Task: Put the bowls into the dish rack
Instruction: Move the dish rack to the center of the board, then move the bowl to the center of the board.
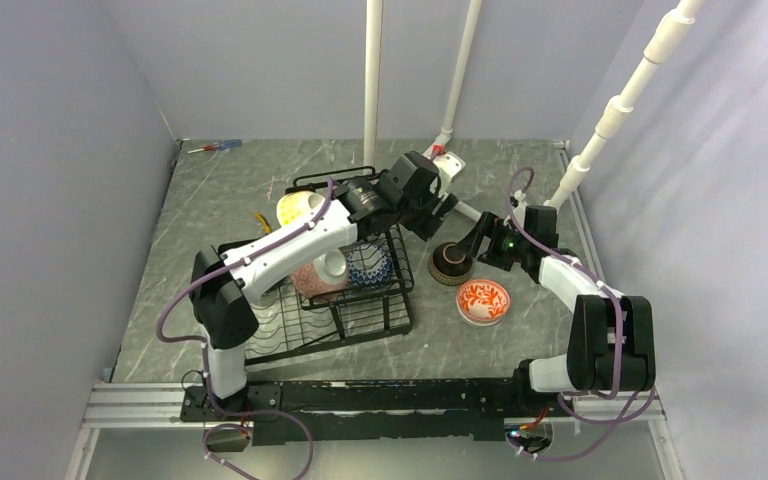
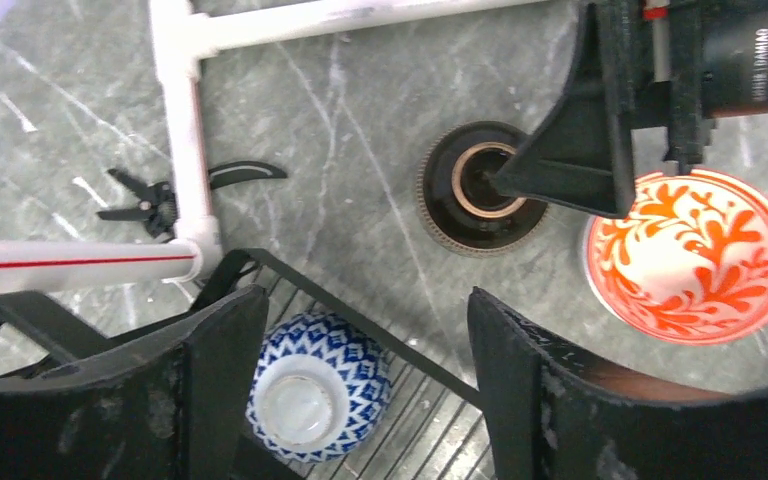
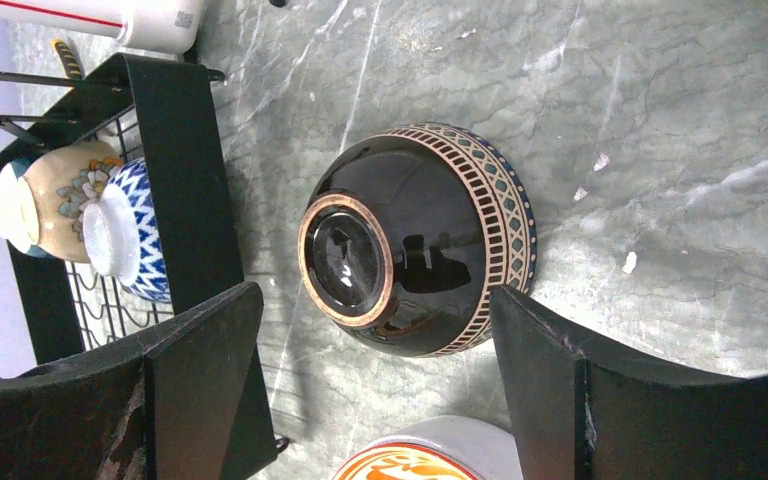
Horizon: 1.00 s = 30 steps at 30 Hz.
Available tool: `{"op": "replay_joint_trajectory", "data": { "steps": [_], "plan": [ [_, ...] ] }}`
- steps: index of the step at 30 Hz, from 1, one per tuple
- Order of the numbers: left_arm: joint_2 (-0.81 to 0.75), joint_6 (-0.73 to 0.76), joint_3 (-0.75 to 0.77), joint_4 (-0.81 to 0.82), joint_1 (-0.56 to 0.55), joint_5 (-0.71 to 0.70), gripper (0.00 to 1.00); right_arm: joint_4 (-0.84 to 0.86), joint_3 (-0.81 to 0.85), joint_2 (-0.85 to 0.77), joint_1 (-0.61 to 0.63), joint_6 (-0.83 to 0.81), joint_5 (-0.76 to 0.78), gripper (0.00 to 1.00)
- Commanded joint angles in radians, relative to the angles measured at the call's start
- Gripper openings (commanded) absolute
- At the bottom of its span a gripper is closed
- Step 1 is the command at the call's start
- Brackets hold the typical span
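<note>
Top external view of a grey marbled desk [image 1: 210, 200] with two robot arms. Nearest the arm bases, left of centre, sits the black wire dish rack [image 1: 380, 318]. In it, side by side, are a pinkish patterned bowl [image 1: 310, 280], partly hidden by the left arm so its pattern is hard to make out, and a blue-and-white zigzag bowl [image 1: 370, 265] with its foot ring showing. Right of the rack, an orange leaf-patterned bowl [image 1: 483, 301] stands upright on the desk. Just beyond it a black bowl [image 1: 451, 264] with a banded rim lies upside down. The right gripper [image 1: 472, 245] is over it, jaws apart on either side, not visibly touching. The left gripper [image 2: 365, 310] hangs above the rack's far right corner, jaws apart and empty. A yellow bowl [image 1: 295, 208] rests at the rack's far end. Farthest back are a screwdriver [image 1: 215, 146] and white pipes [image 1: 372, 80].
</note>
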Motion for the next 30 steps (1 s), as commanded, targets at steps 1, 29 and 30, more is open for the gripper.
{"op": "replay_joint_trajectory", "data": {
  "steps": [1,29,30],
  "plan": [
    [0.055,-0.068,0.067,-0.056,0.016,0.153,0.82,0.035,-0.02,-0.03,0.0,0.013,0.012,0.88],
    [0.531,-0.37,0.35,-0.082,0.122,0.532,0.91,0.056,-0.133,-0.068,-0.038,0.073,-0.001,0.85],
    [0.538,-0.383,0.341,-0.079,0.127,0.536,0.9,0.076,-0.138,-0.068,-0.038,0.079,-0.001,0.84]
  ]
}}
